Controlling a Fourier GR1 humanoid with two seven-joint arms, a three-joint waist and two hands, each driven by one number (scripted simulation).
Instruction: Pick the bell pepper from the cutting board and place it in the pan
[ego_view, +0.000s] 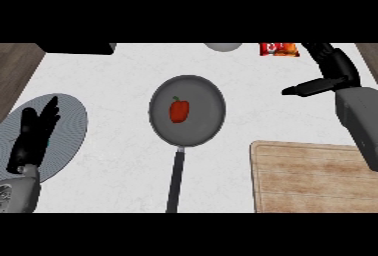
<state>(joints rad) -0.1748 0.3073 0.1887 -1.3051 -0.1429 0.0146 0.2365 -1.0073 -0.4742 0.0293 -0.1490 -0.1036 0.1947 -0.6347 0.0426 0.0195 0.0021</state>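
A red bell pepper (179, 110) with a green stem lies inside the grey pan (207, 129) at the counter's middle; the pan's black handle points toward the lower edge. The wooden cutting board (314, 177) sits at the lower right with nothing on it. My right hand (334, 70) is raised at the upper right, well away from the pan, fingers straight and holding nothing. My left hand (33, 135) rests open at the far left, fingers up, over a grey round mat.
A grey round mat (70, 125) lies at the left under the left hand. At the back edge stand a white bowl (223, 46), a red snack packet (279, 49) and a dark object (77, 48). Wooden flooring borders both sides of the counter.
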